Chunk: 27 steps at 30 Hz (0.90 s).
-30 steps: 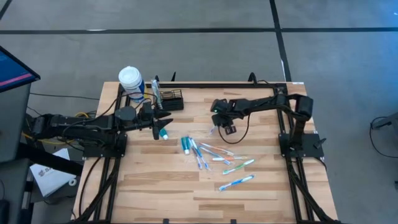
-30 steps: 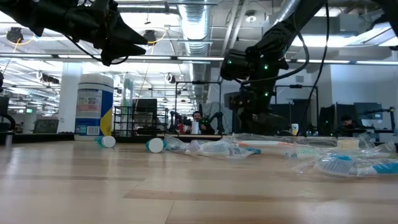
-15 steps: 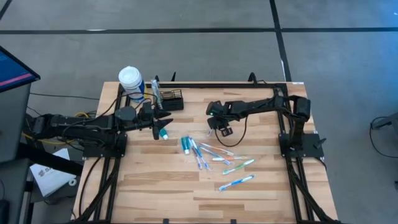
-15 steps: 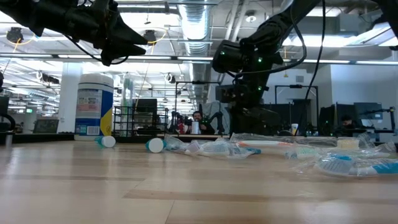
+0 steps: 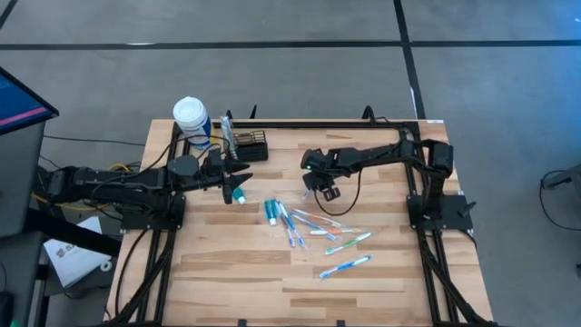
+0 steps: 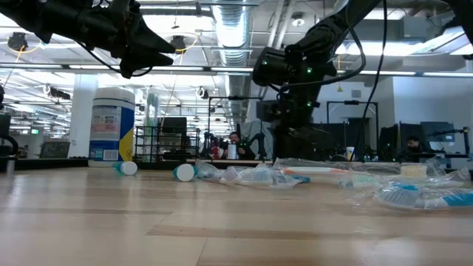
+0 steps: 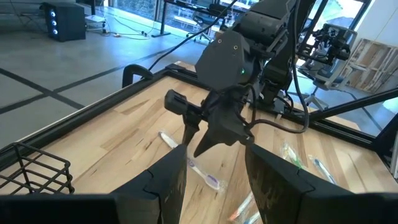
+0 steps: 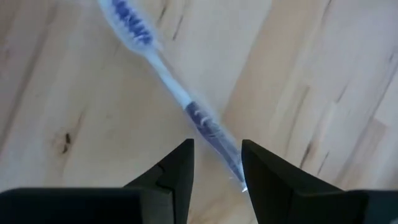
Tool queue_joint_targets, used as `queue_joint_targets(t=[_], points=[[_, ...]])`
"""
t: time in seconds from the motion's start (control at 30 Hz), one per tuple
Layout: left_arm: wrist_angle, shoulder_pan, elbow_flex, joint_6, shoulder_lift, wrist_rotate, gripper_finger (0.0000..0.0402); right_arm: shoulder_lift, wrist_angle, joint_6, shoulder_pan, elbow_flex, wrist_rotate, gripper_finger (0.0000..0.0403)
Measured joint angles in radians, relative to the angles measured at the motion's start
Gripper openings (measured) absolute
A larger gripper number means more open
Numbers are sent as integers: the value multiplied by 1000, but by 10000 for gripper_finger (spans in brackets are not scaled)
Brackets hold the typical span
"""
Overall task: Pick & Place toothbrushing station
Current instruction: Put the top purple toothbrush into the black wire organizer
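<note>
The black wire-mesh caddy stands on its base at the table's far left, next to a white-capped bottle; something upright stands in its left end. My right gripper is open and points down over a purple-handled toothbrush lying flat on the table. Its fingers stand on either side of the handle's end without touching it. My left gripper is open and empty, held high over the table just near of the caddy.
Several toothbrushes in wrappers lie scattered mid-table, to the near side of my right gripper. One small white-capped tube lies near my left gripper. Bare wood lies along the near edge and at the far right.
My right gripper has gone a little toward the table's left edge, over the purple toothbrush, and has then kept still. Its fingers have stayed open.
</note>
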Motion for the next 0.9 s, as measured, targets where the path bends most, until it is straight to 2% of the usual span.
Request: queue_joint_targets(t=[0.9], points=[[1,0,0,-3,0,0,158,-1,36,25,-2,-18,-55,112]])
